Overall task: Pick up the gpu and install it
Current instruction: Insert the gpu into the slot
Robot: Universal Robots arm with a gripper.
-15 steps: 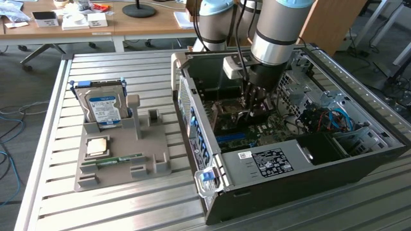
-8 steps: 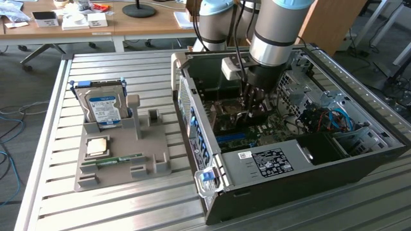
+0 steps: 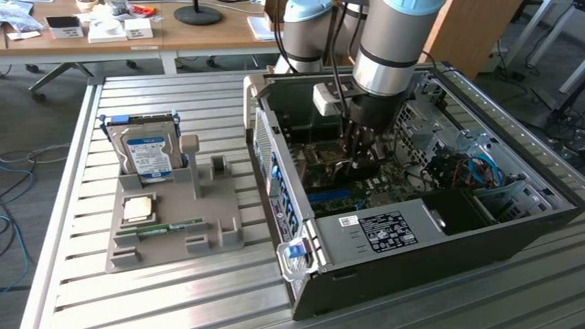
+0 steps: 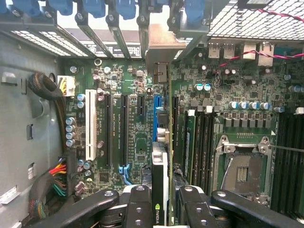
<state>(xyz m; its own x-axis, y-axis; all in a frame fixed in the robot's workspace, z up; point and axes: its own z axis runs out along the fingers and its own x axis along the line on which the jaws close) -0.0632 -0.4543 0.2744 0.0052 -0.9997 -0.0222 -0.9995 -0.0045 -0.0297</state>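
Note:
Inside the open computer case (image 3: 274, 157), my gripper (image 3: 361, 163) hangs over the motherboard (image 3: 384, 181). In the wrist view the gripper (image 4: 161, 202) is shut on the gpu (image 4: 160, 161), a thin dark card seen edge-on, with a black finger (image 4: 137, 206) pressed on either face. The card runs from the fingers towards the case's rear slot openings, and its metal bracket (image 4: 161, 47) is at that end. It stands upright just above the board, alongside the blue expansion slot (image 4: 155, 114). I cannot tell whether its edge touches a slot.
At the exterior view's left, a grey holder (image 3: 174, 233) on the slatted table carries a hard drive (image 3: 146, 154), a processor (image 3: 139, 205) and a memory stick (image 3: 169, 227). The case holds a power supply (image 3: 384, 229), cables (image 3: 466, 171), an empty processor socket (image 4: 242, 166) and a white slot (image 4: 91, 123).

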